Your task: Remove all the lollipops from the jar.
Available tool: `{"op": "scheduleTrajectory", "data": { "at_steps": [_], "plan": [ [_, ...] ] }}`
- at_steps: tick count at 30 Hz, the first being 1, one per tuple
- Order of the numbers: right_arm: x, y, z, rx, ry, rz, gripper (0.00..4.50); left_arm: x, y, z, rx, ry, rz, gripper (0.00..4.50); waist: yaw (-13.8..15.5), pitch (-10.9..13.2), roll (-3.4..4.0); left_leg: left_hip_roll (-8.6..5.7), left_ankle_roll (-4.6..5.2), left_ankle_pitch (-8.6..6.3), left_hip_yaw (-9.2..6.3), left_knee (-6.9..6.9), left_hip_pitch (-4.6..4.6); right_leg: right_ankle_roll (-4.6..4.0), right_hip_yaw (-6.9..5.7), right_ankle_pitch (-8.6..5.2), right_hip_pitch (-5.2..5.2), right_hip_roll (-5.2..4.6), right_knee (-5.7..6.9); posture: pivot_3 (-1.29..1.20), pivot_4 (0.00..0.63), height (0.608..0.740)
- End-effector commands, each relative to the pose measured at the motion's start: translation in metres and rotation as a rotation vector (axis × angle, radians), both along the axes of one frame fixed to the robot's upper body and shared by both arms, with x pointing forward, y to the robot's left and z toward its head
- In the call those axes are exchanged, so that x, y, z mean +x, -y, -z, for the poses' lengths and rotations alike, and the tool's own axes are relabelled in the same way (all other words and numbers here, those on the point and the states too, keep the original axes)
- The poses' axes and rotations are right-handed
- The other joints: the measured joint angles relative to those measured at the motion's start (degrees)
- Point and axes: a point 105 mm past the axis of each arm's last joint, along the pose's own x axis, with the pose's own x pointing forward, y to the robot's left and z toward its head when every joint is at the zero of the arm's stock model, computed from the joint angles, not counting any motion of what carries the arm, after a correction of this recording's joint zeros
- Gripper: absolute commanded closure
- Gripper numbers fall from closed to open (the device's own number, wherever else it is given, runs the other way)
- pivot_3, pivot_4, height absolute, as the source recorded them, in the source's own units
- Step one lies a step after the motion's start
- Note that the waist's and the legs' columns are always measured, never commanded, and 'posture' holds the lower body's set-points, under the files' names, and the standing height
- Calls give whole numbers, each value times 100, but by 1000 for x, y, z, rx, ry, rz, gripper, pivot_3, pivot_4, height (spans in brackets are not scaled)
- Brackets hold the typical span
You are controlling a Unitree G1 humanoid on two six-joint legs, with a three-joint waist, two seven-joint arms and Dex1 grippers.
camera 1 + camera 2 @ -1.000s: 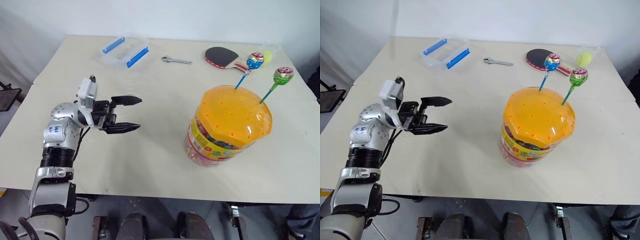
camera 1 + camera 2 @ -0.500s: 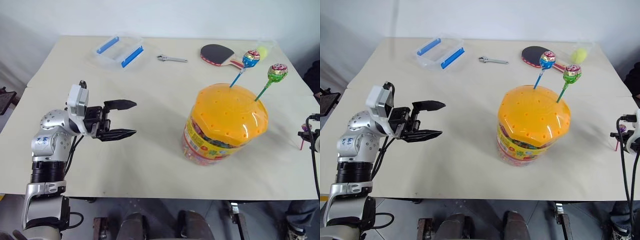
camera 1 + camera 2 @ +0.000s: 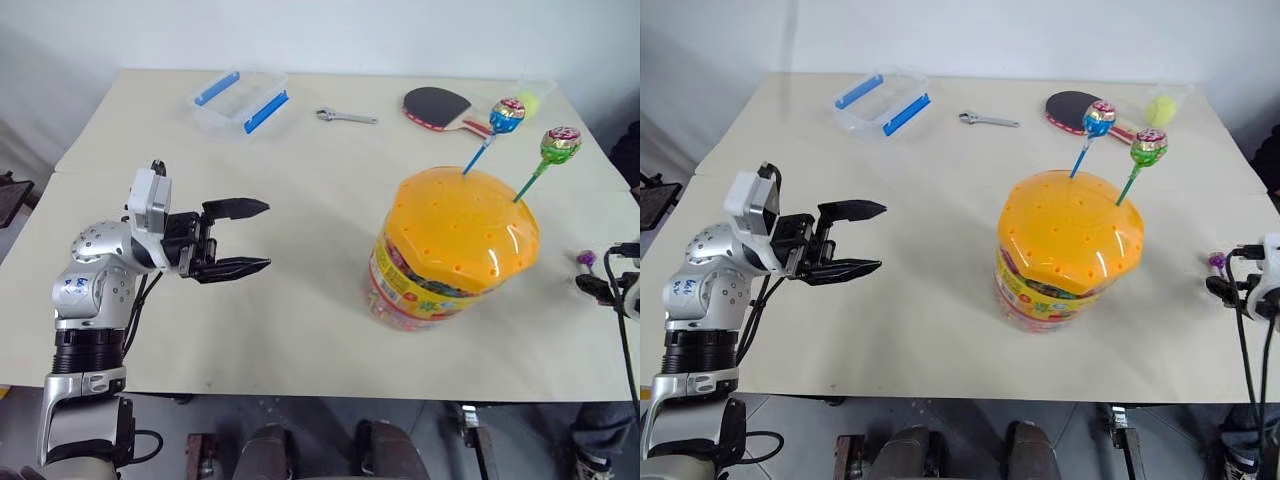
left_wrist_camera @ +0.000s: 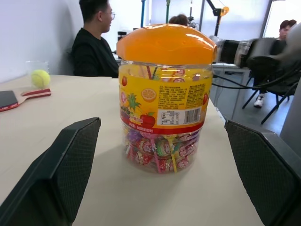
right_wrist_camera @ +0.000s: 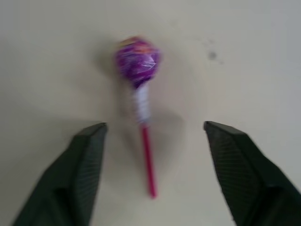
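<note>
Standing on the counter point(image 3: 300, 330), right of centre: jar point(image 3: 455, 250), orange lid on, blue lollipop point(image 3: 508, 115) and green lollipop point(image 3: 560, 146) stuck upright in it. Purple lollipop point(image 5: 138, 61) lies flat on the counter between the spread fingers of the right claw point(image 5: 155, 141), untouched. Left claw point(image 3: 240, 238) open, empty, facing the jar. Left wrist view adds seated people point(image 4: 96, 40) behind.

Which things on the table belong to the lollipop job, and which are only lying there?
Belong to the job:
- jar
- blue lollipop, stuck in the lid
- green lollipop, stuck in the lid
- purple lollipop, lying on the table

Only lying there:
- clear box with blue clips
- wrench
- paddle
- yellow-green ball
</note>
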Motion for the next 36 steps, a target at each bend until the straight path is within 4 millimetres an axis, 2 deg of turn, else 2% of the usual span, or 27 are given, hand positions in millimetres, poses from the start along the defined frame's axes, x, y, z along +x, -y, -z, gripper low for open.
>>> {"op": "scheduleTrajectory", "data": {
  "at_steps": [1, 6, 8, 11, 15, 18, 23, 27, 31, 36],
  "plan": [
    [-24, -23, -67, -54, 185, -166, 19, -2, -2, -10, -13, 28, 15, 0, 32, 0, 2, -2, 0, 0, 1, -2, -1, 0, 1, 0, -1, -1, -2, 0, 150, 740],
    [-66, -71, -113, -55, 337, -412, 19, 1, -2, -11, -9, 23, 25, 0, 118, 0, 1, 0, 0, 0, 6, 0, 3, 1, 8, 1, 0, 4, -4, 0, 150, 740],
    [-75, -82, -123, -56, 378, -476, 19, 1, -2, -11, -8, 22, 27, 0, 124, -2, -2, -1, 0, 0, 6, 2, 3, 1, 10, 1, 1, 5, -5, 0, 150, 740],
    [-94, -118, -142, -44, 451, -694, 19, 3, -3, -12, -1, 24, 30, 0, 132, -2, -4, -2, 0, 0, 6, 3, 5, 2, 10, 1, 4, 5, -6, 0, 150, 740],
    [-84, -150, -160, -33, 522, -838, 19, 4, -3, -14, 4, 33, 46, 0, 117, -3, -15, -3, 0, 0, 3, 10, 5, 2, 10, 1, 6, 5, -3, 0, 150, 740],
    [-74, -176, -161, -3, 506, -962, 19, 5, -1, -17, 4, 50, 55, 0, 102, -3, -15, -2, 0, 0, 3, 16, 6, 4, 12, 3, 6, 5, 1, 0, 150, 740],
    [-60, -197, -163, 52, 533, -1047, 19, 0, -4, -23, -4, 79, 49, 0, 118, -3, -15, -5, 1, -1, -2, 17, 5, 4, 6, 3, 3, 2, 11, 0, 150, 740],
    [-50, -204, -164, 82, 555, -1063, 19, -3, -7, -25, 2, 99, 37, 0, 119, -2, -17, -6, 2, -1, -8, 21, 1, 4, 2, 3, 4, 1, 12, 0, 150, 740],
    [-48, -200, -168, 107, 586, -1054, 892, -5, -9, -26, 6, 107, 29, 0, 120, -2, -16, -7, 2, -1, -9, 22, 1, 4, 1, 3, 4, 0, 15, 0, 150, 740],
    [-50, -197, -177, 97, 615, -1050, 2685, -6, -10, -26, 6, 112, 27, 0, 118, -2, -16, -6, 2, -1, -8, 23, 1, 4, 1, 3, 4, 0, 15, 0, 150, 740]
  ]
}}
